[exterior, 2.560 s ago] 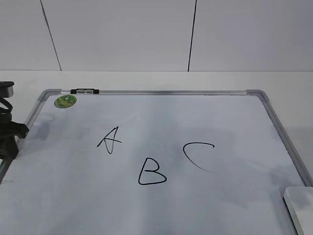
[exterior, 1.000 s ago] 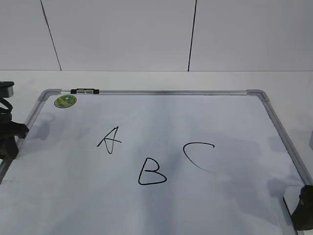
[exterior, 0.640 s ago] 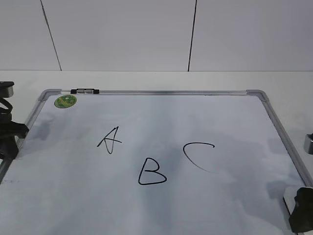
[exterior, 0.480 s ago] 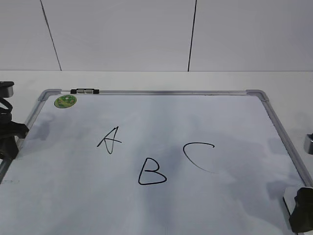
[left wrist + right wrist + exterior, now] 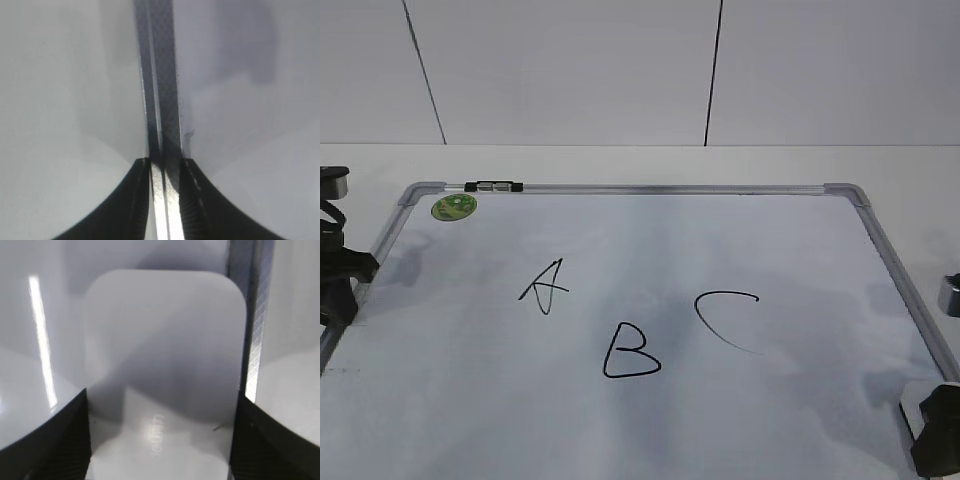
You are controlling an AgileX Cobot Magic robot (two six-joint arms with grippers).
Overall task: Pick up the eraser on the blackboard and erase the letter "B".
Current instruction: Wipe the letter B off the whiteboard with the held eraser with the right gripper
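The blackboard (image 5: 670, 188) lies flat on the table. The letter "B" (image 5: 630, 352) is drawn in black near its middle front. The white eraser (image 5: 165, 350) lies at the board's front right corner, and only a sliver of the eraser (image 5: 910, 400) shows in the exterior view. My right gripper (image 5: 938, 440) is down over it; in the right wrist view my right gripper (image 5: 162, 395) has both jaws against the eraser's long sides, no gap showing. My left gripper (image 5: 340, 285) sits at the board's left edge. In the left wrist view my left gripper (image 5: 164, 162) has jaws close against the silver frame strip (image 5: 162, 75).
The letter "A" (image 5: 545, 285) is left of the "B" and the letter "C" (image 5: 725, 318) right of it. A green sticker (image 5: 453, 207) and a small black-and-clear clip (image 5: 493, 186) sit at the far left corner. The board's right frame (image 5: 255, 315) runs beside the eraser.
My right gripper came into view at the front right and lowered over the eraser, covering most of it. The left gripper and the letters have not moved.
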